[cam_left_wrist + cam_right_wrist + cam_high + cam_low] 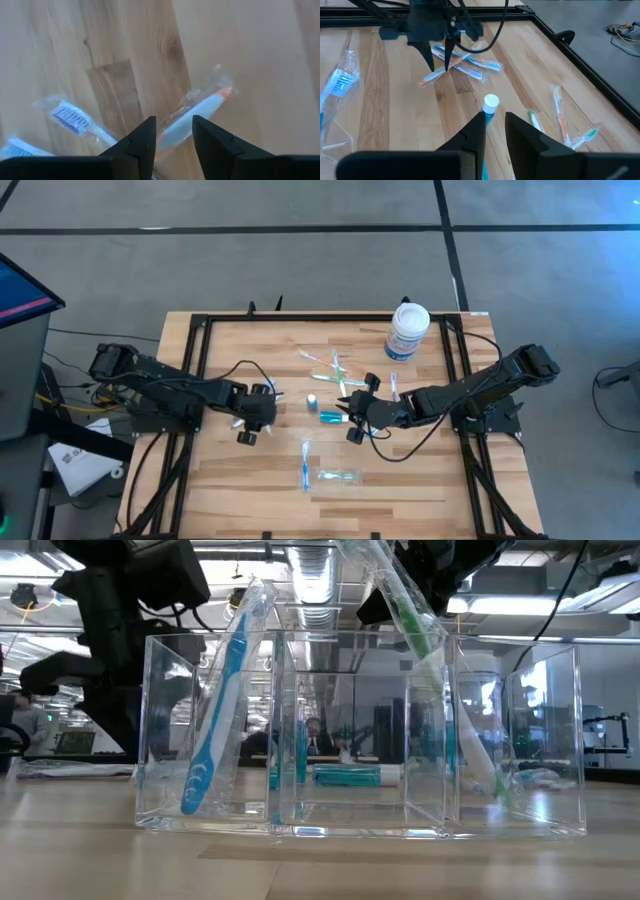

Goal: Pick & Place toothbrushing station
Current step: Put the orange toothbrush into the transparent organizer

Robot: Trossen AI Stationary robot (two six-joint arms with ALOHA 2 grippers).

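The task looks partly done. The small clear plastic compartment tray [560, 740] sits at the middle of the tabletop's near edge [345, 477] and already holds two brushes. A slim blue toothbrush [225, 710] leans in one end compartment, and a green-and-white toothbrush [420, 635] leans across the next ones. Everything else is outside the tray. The right gripper [494, 116] is well above the middle of the tabletop. Its fingers are drawn in narrowly above the short teal tube with a white cap [490, 106], which it is not gripping. The tube is still on the wood. In the high view the tube [328, 417] lies well short of the tray. The left gripper [174, 120] points down, left of centre on the tabletop. Its fingers are a narrow gap apart, straddling a plastic-wrapped pale blue and orange toothbrush [200, 112] that lies flat on the wood and is not yet clamped. A wrapped blue-bristled toothbrush [70, 116] lies just beside it. More wrapped green and orange toothbrushes [335, 370] are scattered toward the far edge, near the big white tub with a blue label [408, 330]. Judging by this, the tube and several brushes have yet to go into the tray, so well over half the work remains.
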